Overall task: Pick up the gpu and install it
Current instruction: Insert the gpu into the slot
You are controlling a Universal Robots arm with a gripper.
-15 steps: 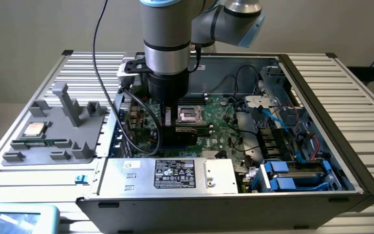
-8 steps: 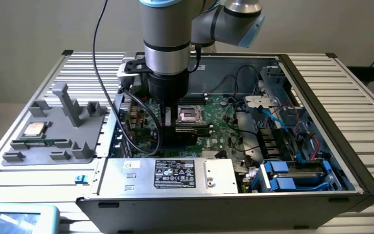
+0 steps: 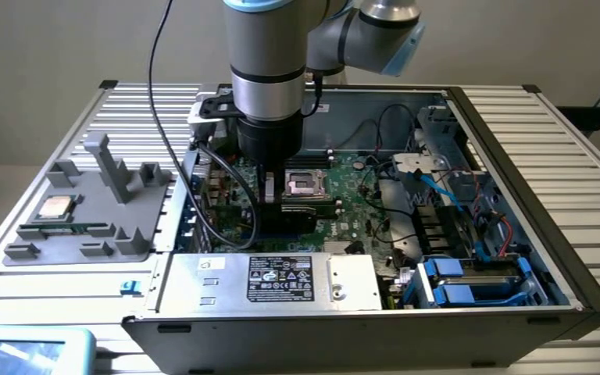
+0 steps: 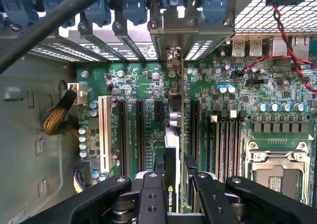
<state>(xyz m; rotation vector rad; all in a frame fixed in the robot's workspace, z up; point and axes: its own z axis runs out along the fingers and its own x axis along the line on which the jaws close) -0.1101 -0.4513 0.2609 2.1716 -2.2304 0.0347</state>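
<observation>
My gripper (image 3: 279, 194) reaches down into the open computer case (image 3: 508, 156), over the green motherboard (image 3: 358, 195). It is shut on the gpu (image 3: 300, 216), a black card held on edge just above the board. In the wrist view the gpu (image 4: 172, 137) runs edge-on between my fingertips (image 4: 159, 160), and its silver bracket end reaches the case's rear slot openings (image 4: 171, 53). The card stands in line with a black expansion slot, between the neighbouring slots (image 4: 140, 135). Whether its lower edge sits in the slot is hidden.
A grey fixture (image 3: 91, 211) at the exterior view's left holds a square processor chip (image 3: 54, 207) and a memory stick (image 3: 66, 230). The power supply (image 3: 279, 280) lies at the case's front, blue drive bays (image 3: 467, 281) at the right. A processor socket (image 4: 277, 164) and memory slots (image 4: 225, 140) lie to the right of the card in the wrist view.
</observation>
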